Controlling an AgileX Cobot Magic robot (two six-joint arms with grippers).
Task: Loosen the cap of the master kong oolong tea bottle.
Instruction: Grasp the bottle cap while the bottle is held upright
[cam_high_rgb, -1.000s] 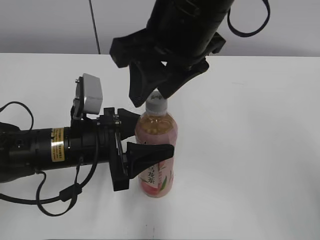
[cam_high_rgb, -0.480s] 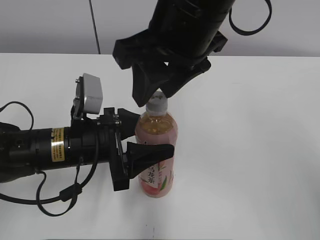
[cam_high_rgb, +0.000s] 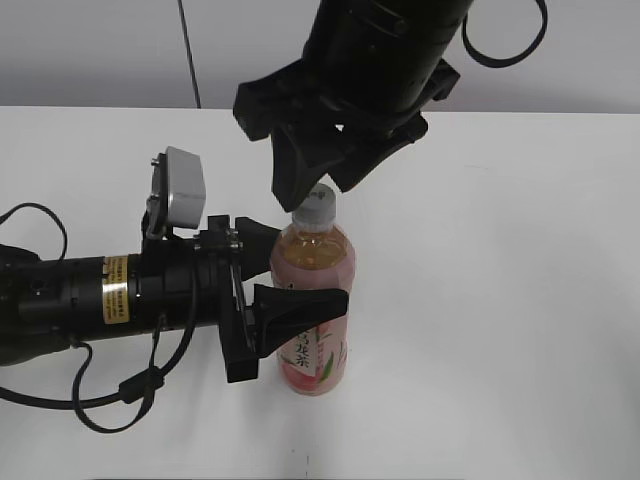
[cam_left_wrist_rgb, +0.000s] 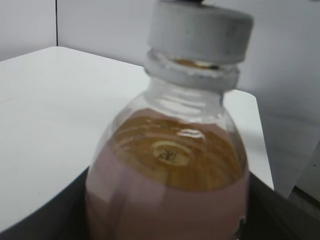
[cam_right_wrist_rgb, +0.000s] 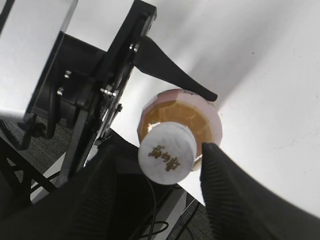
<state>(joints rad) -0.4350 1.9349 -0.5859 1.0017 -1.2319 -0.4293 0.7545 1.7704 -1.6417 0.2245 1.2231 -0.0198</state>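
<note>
The master kong oolong tea bottle (cam_high_rgb: 316, 262) stands upright on the white table (cam_high_rgb: 500, 300), with pale amber tea and a pink peach label. My left gripper (cam_high_rgb: 310, 266) reaches in from the left and is shut on the bottle's body, one finger in front and one behind. The left wrist view shows the bottle (cam_left_wrist_rgb: 170, 185) filling the space between the dark fingers (cam_left_wrist_rgb: 60, 215), with the white cap (cam_left_wrist_rgb: 200, 30) on top. My right gripper (cam_high_rgb: 318, 190) hangs over the cap (cam_high_rgb: 315, 207), open. Seen from the right wrist, the cap (cam_right_wrist_rgb: 166, 157) sits between the ribbed pads (cam_right_wrist_rgb: 227, 190) with a gap on each side.
The left arm and its grey wrist camera (cam_high_rgb: 180, 195) lie low across the table's left side, with black cables (cam_high_rgb: 110, 400) looping near the front edge. A pale wall rises behind the table. Bare white tabletop stretches to the right of the bottle.
My right gripper has drifted slightly right over the cap, which shows more. The left gripper and the bottle have not moved.
</note>
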